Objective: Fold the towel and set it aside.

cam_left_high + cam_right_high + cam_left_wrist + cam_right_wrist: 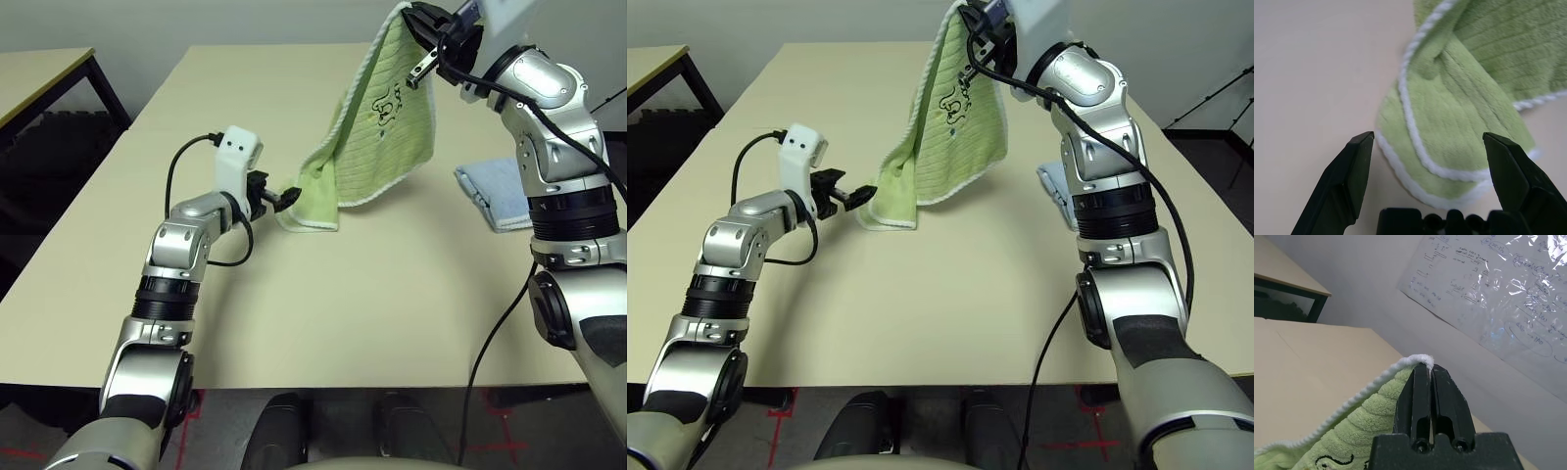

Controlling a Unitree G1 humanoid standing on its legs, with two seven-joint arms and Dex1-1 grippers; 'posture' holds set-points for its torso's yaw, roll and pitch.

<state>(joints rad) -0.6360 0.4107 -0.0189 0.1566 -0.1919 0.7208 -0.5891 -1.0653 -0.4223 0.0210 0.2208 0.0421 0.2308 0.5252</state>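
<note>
arms: silver, black joint bands | wrist camera housing (238, 157): white | cables: black | fingers (1347, 183): black

Right arm raised high, its black two-finger right gripper (1429, 382) clamped tight. Left arm low, forearm reaching forward; black two-finger left gripper (1427, 161) spread wide, angled slightly down.

head stereo: looks down over table (323, 294) | wrists: close on towel (1459, 122)

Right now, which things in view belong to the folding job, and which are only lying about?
Belong to the job:
- green towel, hanging
- right gripper, shut on its top corner
- left gripper, open at its lower corner

Lying about:
- blue folded cloth
- side table
</note>
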